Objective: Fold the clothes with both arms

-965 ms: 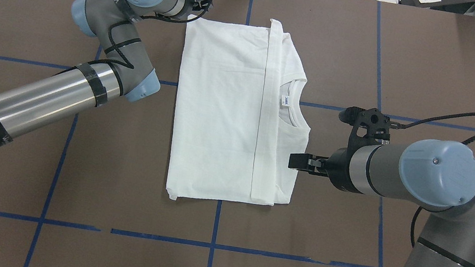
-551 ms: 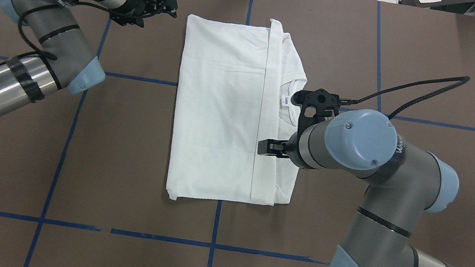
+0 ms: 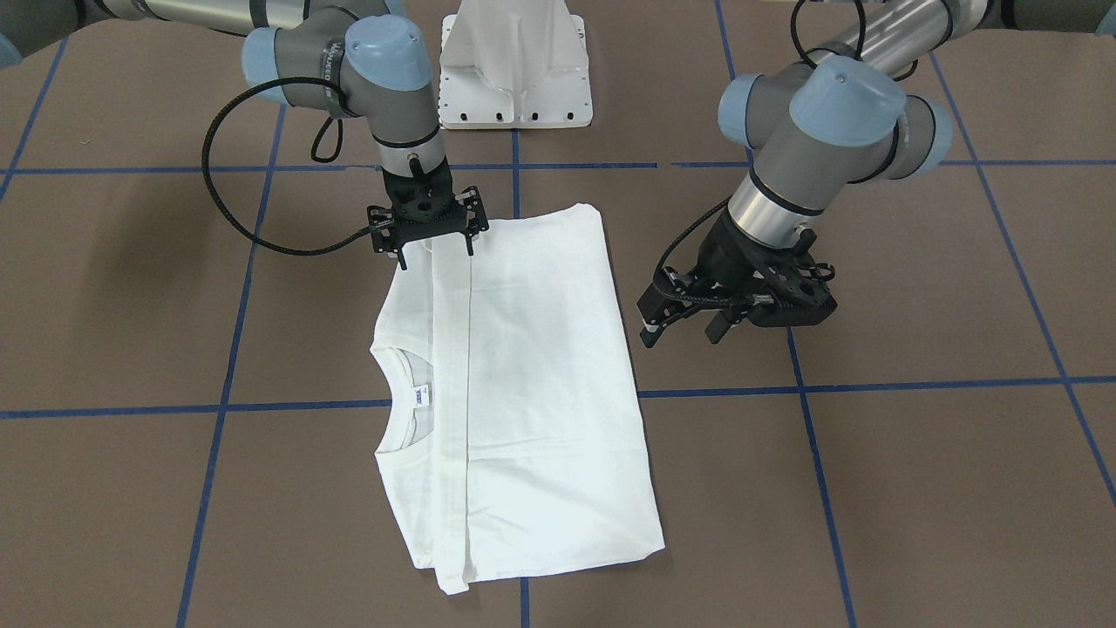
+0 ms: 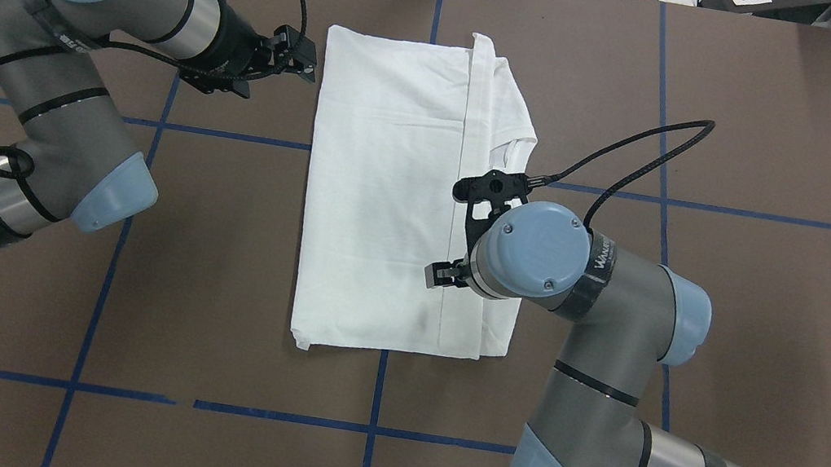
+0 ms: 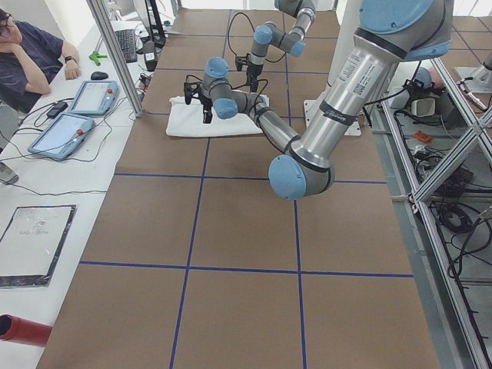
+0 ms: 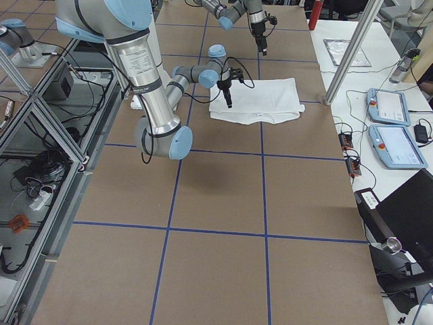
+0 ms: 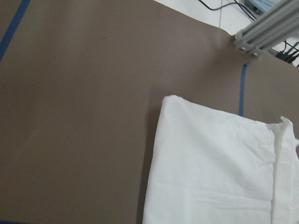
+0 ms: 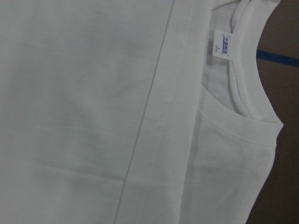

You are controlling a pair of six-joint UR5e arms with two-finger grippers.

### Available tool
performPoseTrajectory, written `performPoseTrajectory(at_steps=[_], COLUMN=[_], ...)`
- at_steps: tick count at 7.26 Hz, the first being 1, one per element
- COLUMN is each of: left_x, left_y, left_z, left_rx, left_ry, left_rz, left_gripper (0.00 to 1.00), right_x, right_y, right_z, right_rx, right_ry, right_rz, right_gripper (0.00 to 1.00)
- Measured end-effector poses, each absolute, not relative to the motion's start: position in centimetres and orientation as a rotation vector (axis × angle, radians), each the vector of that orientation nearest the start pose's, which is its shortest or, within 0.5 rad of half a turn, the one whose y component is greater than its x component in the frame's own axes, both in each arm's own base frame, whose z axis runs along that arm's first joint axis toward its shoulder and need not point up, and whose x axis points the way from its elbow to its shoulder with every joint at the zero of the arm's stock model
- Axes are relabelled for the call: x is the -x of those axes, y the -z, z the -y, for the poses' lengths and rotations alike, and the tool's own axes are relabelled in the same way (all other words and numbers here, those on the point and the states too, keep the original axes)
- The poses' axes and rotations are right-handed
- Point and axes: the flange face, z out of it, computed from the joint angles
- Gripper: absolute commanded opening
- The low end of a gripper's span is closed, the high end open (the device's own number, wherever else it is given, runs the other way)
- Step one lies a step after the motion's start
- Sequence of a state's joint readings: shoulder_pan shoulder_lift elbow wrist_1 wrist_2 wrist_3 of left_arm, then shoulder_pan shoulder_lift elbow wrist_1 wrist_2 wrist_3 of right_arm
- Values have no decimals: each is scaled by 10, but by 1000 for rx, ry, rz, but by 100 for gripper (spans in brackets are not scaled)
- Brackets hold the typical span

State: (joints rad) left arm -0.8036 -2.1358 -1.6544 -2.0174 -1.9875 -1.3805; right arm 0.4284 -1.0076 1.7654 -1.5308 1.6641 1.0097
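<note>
1. Currently we see the white T-shirt (image 3: 532, 366) lying folded flat at the table's (image 3: 915, 488) middle.
2. Our right gripper (image 3: 436, 258) hangs over its folded strip, fingers spread wide.
3. Our left gripper (image 3: 681, 337) hovers beside it, fingers apart.

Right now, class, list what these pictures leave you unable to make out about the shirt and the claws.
Neck label wording: blurred in the right wrist view, too small elsewhere.
Collar: mostly covered by the right arm in the overhead view.
Right claw: whether its tips touch the shirt; no view shows the gap.
Person: cut off by the left side view's edge.
</note>
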Motion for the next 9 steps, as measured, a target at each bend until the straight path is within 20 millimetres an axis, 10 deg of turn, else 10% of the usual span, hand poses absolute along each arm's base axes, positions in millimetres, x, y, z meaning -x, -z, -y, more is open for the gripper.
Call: performPoseTrajectory(at_steps=[5, 9], left_x=[-411, -412], left_y=[-241, -244], left_z=[529, 530], left_rx=[-166, -166], left_ry=[294, 291], left_rz=[-1121, -1116], left_gripper=[100, 100], right_x=[580, 592], right_y=[-248, -254], right_z=[347, 325], right_rx=[-299, -296], right_ry=[259, 293], right_rz=[675, 665], right_gripper=[98, 62])
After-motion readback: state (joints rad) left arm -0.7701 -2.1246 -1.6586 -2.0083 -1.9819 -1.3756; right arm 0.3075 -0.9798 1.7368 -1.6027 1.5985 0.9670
